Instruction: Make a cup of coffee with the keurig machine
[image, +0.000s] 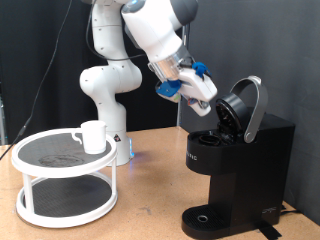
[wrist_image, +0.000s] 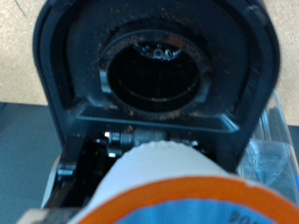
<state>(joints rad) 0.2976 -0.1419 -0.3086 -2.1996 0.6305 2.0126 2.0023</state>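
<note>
The gripper (image: 212, 103) is seen closed on a coffee pod (wrist_image: 177, 191) held just above the open keurig machine (image: 240, 165). The cup (image: 92, 136) is left on a white rack (image: 62, 185).

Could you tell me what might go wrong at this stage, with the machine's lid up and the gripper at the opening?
1. The gripper sits close in front of the raised lid of the keurig machine; a small misalignment could knock the lid.
2. In the wrist view a white pod with an orange rim sits just before the brew chamber; entering tilted, it might seat crooked.
3. The cup stands on the white round tiered stand, not on the drip base.
</note>
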